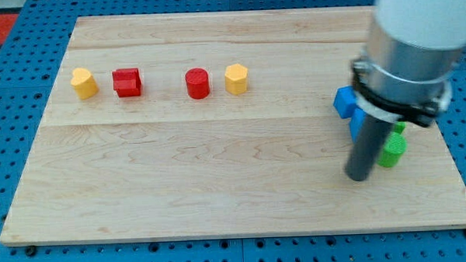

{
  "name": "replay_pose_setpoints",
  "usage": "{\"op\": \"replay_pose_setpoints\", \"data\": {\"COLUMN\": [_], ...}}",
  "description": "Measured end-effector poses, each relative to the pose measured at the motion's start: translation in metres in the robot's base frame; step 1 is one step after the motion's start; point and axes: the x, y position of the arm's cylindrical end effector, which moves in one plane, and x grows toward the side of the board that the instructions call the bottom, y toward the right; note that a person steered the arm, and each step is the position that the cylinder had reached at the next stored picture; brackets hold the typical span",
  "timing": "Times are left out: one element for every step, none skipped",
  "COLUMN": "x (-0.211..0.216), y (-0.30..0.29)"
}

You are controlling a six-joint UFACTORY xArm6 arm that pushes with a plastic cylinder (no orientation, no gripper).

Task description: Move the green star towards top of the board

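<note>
Beside my tip (359,175), touching its right, sits the green cylinder; no claw.

Wooden board (219,186) under coloured blocks

**Arm: pale shell, dark rod**

Bulky and out of focus at the view's right — a wide cylindrical body (424,31), white at the top, shading to light grey lower down. Ringed near its base by a black collar (399,102) with a small lug sticking out on the view's left edge. Below the collar, a straight dark grey rod (367,146), round in section, smooth and unmarked, ending flat at my tip (358,177). Screws or cables — too blurred to tell.
</note>
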Motion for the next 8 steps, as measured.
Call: {"op": "replay_pose_setpoints", "data": {"x": [0.012, -0.007, -0.037, -0.042, -0.033, -0.037, -0.052, -0.067], "y": [0.054, 0.096, 0.099, 0.089, 0.087, 0.076, 0.056, 0.054]}}
